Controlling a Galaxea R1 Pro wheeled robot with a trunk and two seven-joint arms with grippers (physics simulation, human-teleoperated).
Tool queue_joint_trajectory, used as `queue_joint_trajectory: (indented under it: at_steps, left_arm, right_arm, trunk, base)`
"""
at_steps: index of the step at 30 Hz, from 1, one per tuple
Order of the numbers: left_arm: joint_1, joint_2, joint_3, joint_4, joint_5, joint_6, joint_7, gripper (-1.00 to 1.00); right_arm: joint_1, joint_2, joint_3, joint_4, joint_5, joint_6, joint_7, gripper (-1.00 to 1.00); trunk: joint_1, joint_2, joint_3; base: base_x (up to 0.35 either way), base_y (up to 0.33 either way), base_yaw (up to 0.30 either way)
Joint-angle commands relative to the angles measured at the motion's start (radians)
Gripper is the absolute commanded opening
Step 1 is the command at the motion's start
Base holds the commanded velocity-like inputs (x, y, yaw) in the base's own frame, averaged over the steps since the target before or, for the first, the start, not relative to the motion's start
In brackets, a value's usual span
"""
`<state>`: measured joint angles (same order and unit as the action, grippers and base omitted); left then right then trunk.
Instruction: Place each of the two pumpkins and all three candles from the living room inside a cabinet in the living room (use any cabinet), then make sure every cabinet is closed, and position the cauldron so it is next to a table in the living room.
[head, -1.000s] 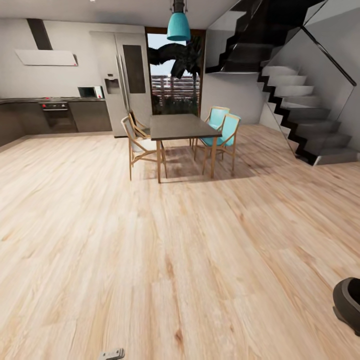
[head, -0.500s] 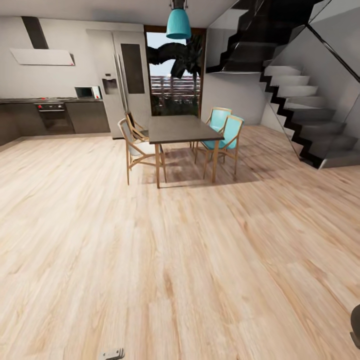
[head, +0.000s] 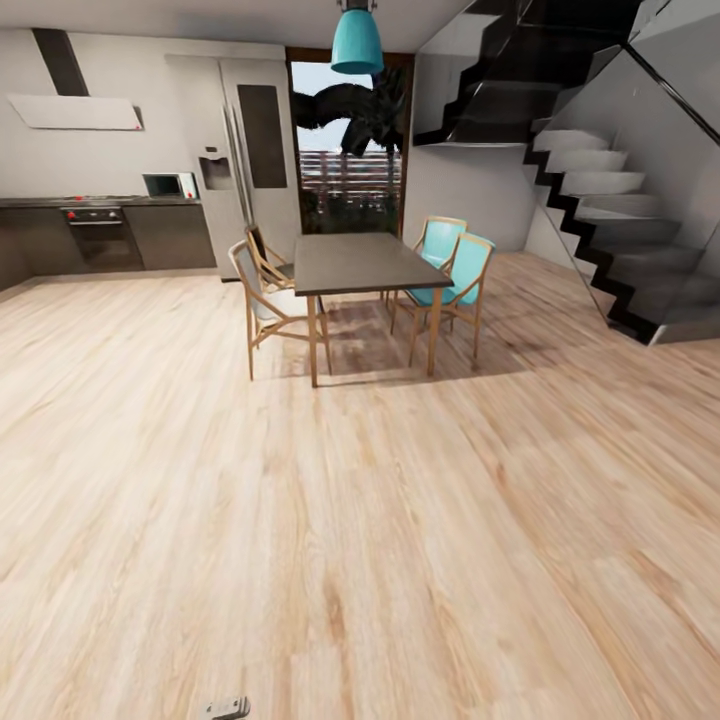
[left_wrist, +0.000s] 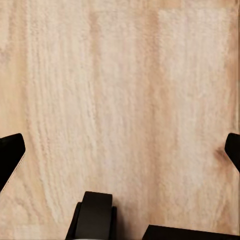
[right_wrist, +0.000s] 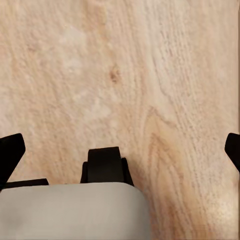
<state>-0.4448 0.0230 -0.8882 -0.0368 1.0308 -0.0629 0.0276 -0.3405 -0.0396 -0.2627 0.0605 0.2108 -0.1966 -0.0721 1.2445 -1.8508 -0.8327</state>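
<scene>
Pale plank flooring (head: 300, 520), matte with long streaky grain and scattered knots, runs from 6 o'clock out to the far walls.

At 10 o'clock: dark flat-fronted kitchen cupboards (head: 170, 236) with a built-in oven (head: 95, 225), a white slab extractor hood (head: 75, 111) above, then a tall grey fridge (head: 245, 160), smooth and boxy.

At 12 o'clock: a dark rectangular dining table on thin light-wood legs (head: 358, 262), with spindly bent-wood chairs, one pale and one dark seat on its left (head: 268, 305) and teal shells on its right (head: 452, 268). A glossy teal bell-shaped pendant lamp (head: 358, 45) hangs over it.

At 2 o'clock: a dark zigzag staircase with grey treads (head: 610, 220), hard-edged.

No pumpkins, candles, cabinet or cauldron can be made out; the robot looks to be in transit, probably searching.

Left gripper (left_wrist: 120, 150): black fingertips far apart at the frame edges, nothing between them, bare floor beneath. Right gripper (right_wrist: 120, 150): likewise spread wide and empty over knotted wood.

Risks, as judged: heading on toward 12 o'clock could clip the thin chair legs or table; the console probably lies elsewhere, so this bearing may waste travel. The stair edge at 2 o'clock is a snag for the base.
</scene>
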Motion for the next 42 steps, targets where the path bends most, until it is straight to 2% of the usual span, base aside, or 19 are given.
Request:
queue_joint_trajectory:
  at_steps: [1,18,42]
  left_arm:
    - [0.0,0.0,0.0,0.0,0.0,0.0,0.0,1.0]
    - [0.0,0.0,0.0,0.0,0.0,0.0,0.0,1.0]
    - [0.0,0.0,0.0,0.0,0.0,0.0,0.0,1.0]
  right_arm:
    - [0.0,0.0,0.0,0.0,-0.001,0.0,0.0,1.0]
    - [0.0,-0.002,-0.001,-0.004,-0.011,-0.007,-0.002,1.0]
    - [0.0,0.002,-0.001,-0.002,-0.012,-0.007,-0.002,1.0]
  trunk:
    - [0.0,0.0,0.0]
    - [0.0,0.0,0.0]
    - [0.0,0.0,0.0]
  base:
    - [0.336,0.0,0.0]
    - [0.336,0.0,-0.009]
    - [0.336,0.019,-0.277]
